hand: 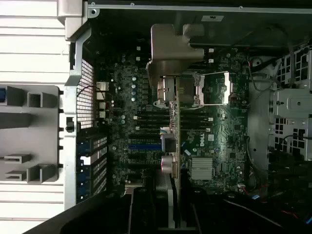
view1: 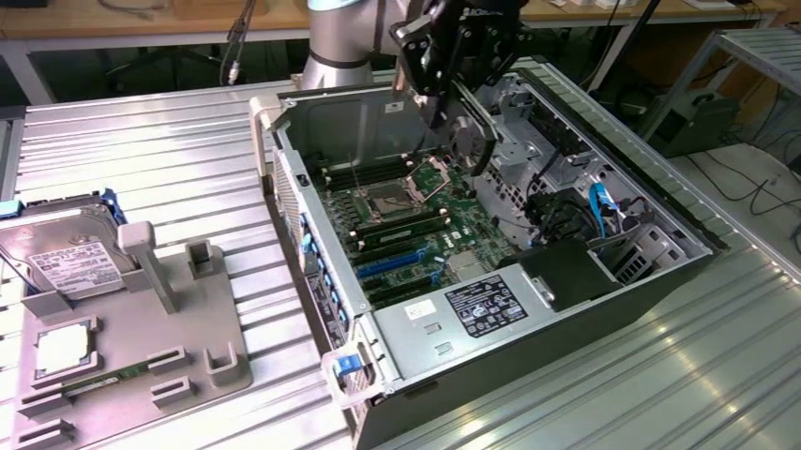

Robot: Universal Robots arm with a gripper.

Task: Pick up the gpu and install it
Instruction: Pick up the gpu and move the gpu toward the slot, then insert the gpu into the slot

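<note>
Closest to the exterior camera is a grey holder block (view1: 188,328) on the ribbed, silvery metal table (view1: 163,169), with a silver hard drive (view1: 63,258) standing in its far end. Just beside it, toward the exterior view's right, an open computer case (view1: 676,206) lies on its side on the same table, with the motherboard (view1: 414,216) facing up and a labelled power supply (view1: 482,305) at the near end.

The arm reaches down into the case. Its tool (hand: 176,214) is clamped on the gpu (view1: 466,145), with a finger on each flat face. The card hangs edge-down over the board near the CPU socket (view1: 388,202). In the wrist view its thin edge runs across the memory slots, and its silvery bracket (hand: 170,48) is at the far end. It is not seated in the blue expansion slots (view1: 394,267), which lie nearer the power supply.

Wooden benches (view1: 126,23) line the back of the room. At the exterior view's right, loose cables (view1: 751,187) trail over a pale floor beside a metal rack (view1: 763,47).
</note>
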